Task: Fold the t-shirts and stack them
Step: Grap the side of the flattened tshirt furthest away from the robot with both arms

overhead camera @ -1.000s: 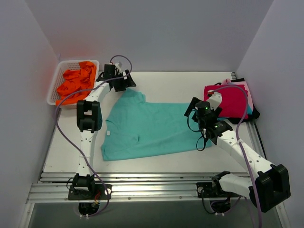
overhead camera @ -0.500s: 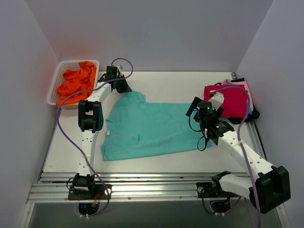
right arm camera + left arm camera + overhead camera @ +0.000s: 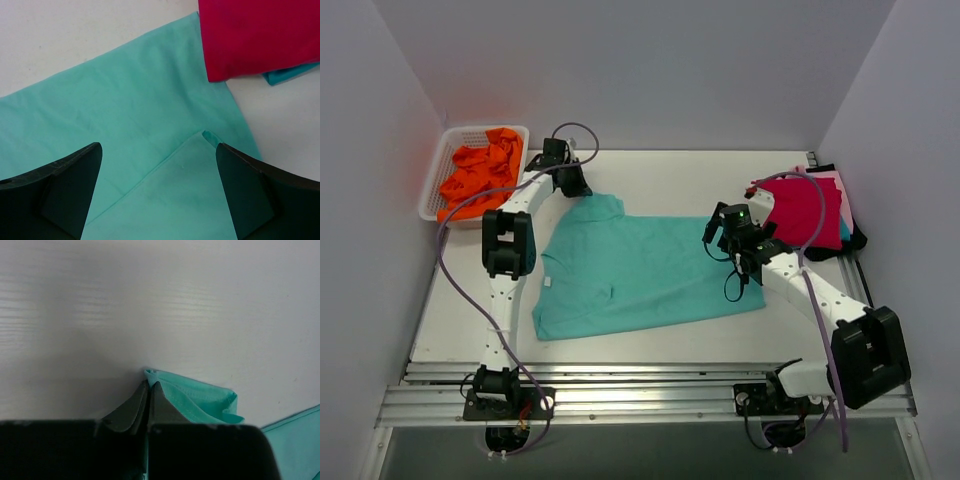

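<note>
A teal t-shirt (image 3: pixel 640 270) lies spread flat in the middle of the table. My left gripper (image 3: pixel 576 186) is at its far left corner, shut on a pinched fold of the teal fabric (image 3: pixel 200 400); in the left wrist view the closed left gripper (image 3: pixel 150 386) has cloth bunched at its tips. My right gripper (image 3: pixel 718 230) hovers open over the shirt's right end. In the right wrist view the right gripper (image 3: pixel 157 150) straddles a folded-over teal flap (image 3: pixel 190 195). A folded crimson t-shirt (image 3: pixel 800 210) tops a stack at the right, also seen as the crimson t-shirt (image 3: pixel 260 35).
A white mesh basket (image 3: pixel 433 185) at the far left holds orange garments (image 3: pixel 480 172). Under the crimson shirt, pink (image 3: pixel 836 182), teal (image 3: pixel 285 76) and black (image 3: pixel 856 240) cloth edges stick out. Metal rails (image 3: pixel 640 385) run along the near table edge.
My left gripper has closed on the teal shirt's far left corner. The right arm has shifted slightly left, still over the teal shirt's right end.
</note>
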`<state>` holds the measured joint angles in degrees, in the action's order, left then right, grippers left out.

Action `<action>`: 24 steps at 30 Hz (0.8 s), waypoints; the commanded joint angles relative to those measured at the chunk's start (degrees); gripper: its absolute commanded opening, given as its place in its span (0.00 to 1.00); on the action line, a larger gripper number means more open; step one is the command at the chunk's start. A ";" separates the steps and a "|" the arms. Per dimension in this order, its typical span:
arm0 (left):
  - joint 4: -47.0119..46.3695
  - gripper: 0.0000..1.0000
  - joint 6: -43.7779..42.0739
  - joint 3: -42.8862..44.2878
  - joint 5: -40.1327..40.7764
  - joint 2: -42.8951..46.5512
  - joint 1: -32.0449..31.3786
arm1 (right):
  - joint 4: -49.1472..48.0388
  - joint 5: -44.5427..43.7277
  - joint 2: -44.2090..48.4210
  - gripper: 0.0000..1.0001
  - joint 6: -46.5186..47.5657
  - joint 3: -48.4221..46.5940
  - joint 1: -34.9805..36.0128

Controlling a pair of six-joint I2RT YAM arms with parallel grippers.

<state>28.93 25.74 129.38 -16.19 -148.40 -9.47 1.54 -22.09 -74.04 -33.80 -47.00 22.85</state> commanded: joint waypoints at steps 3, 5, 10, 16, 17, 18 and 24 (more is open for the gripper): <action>6.58 0.02 -3.50 -4.22 6.78 3.81 1.74 | -2.67 0.47 -8.30 0.93 -0.74 -8.27 -0.53; 6.41 0.02 -3.94 -5.10 7.04 4.52 2.35 | -3.03 -0.50 -13.11 0.93 -0.91 -11.87 -0.79; 5.62 0.02 -4.38 -8.08 7.40 6.18 3.76 | -2.86 -1.38 -24.99 0.92 -0.12 -20.83 -2.63; 3.68 0.02 -4.20 -11.34 6.79 8.12 5.08 | -1.80 -1.91 -36.95 0.92 1.54 -30.68 -5.53; 3.51 0.02 -4.29 -11.26 6.43 8.12 5.08 | -1.80 -2.08 -37.84 0.92 1.89 -32.43 -5.71; 3.59 0.02 -4.29 -11.17 6.17 7.86 5.08 | -1.80 -2.43 -38.71 0.92 2.25 -33.41 -6.41; 3.86 0.02 -4.64 -10.90 6.08 7.33 5.17 | -0.05 -3.58 -43.73 0.92 4.00 -37.54 -8.52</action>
<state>30.39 23.03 119.57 -11.88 -141.58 -4.75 -0.01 -23.09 -116.81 -31.48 -81.34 15.20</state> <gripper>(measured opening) 0.040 0.918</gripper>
